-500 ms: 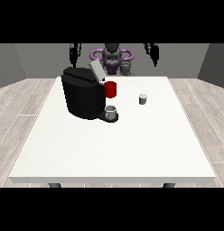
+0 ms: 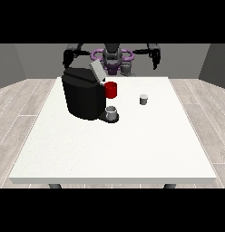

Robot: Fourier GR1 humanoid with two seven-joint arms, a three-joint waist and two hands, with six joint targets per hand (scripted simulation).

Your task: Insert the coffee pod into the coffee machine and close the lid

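Nothing done yet: the coffee pod [image 2: 143, 99] sits alone right of centre on the table [image 2: 110, 149], untouched, and the coffee machine [image 2: 85, 93] at centre-left has its lid [image 2: 97, 70] tilted open. Both hands, upper left [image 2: 67, 58] and upper right [image 2: 154, 56], hang well away holding nothing; their finger spread I cannot tell.

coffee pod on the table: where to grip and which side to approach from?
Grip the coffee pod across its side wall, coming from above. It stands upright as a small cup, alone on the bare table, apart from the coffee machine, so its sides look free. The hand at the view's right is on its side and probably the better choice.
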